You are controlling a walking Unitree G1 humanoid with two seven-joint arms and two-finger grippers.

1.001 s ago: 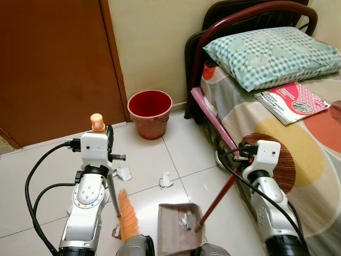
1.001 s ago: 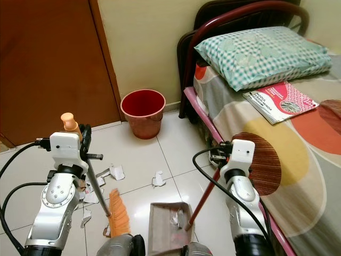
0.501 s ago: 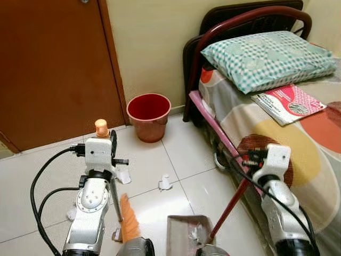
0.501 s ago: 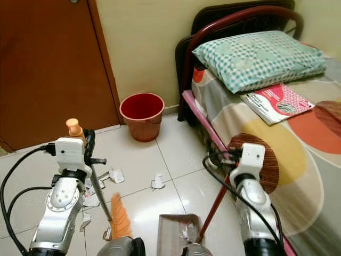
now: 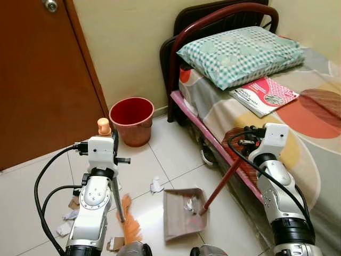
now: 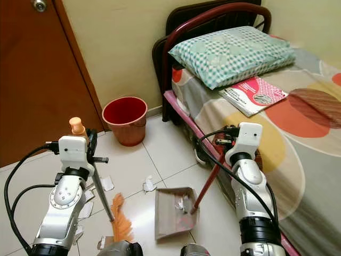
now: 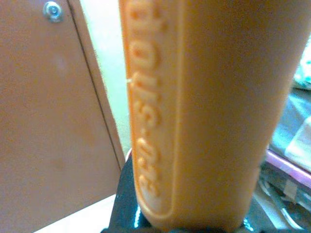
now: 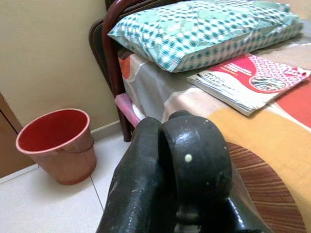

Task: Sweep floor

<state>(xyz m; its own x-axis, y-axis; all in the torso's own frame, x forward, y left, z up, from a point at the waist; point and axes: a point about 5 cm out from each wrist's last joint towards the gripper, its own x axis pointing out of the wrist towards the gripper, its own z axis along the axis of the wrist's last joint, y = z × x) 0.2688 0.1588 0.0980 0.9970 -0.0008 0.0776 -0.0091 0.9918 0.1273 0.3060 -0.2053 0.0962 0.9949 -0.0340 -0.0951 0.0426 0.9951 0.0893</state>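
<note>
My left gripper [image 5: 105,158] is shut on the shaft of a broom. Its orange handle tip [image 5: 104,126] sticks up above the wrist and looms close in the left wrist view [image 7: 194,111]. The orange bristles [image 5: 129,225] rest on the tiles. My right gripper [image 5: 250,140] is shut on the top of a long red handle [image 5: 224,178] beside the bed. That handle slants down to a grey dustpan [image 5: 178,216] lying on the floor. Crumpled paper [image 5: 189,204] lies in the pan. One paper scrap [image 5: 156,185] sits between broom and pan, and others [image 5: 69,214] lie to the left.
A red bucket [image 5: 131,120] stands against the wall by the brown door [image 5: 37,80]. The bed [image 5: 314,160] with its pink rail runs along the right, carrying a checked pillow [image 5: 240,53] and a magazine [image 5: 264,95]. A shoe [image 5: 206,154] lies under the bed edge.
The whole picture has shifted, so the camera moved: more of the bed and of the scraps on the left shows. The dustpan has moved forward, up beside the middle scrap.
</note>
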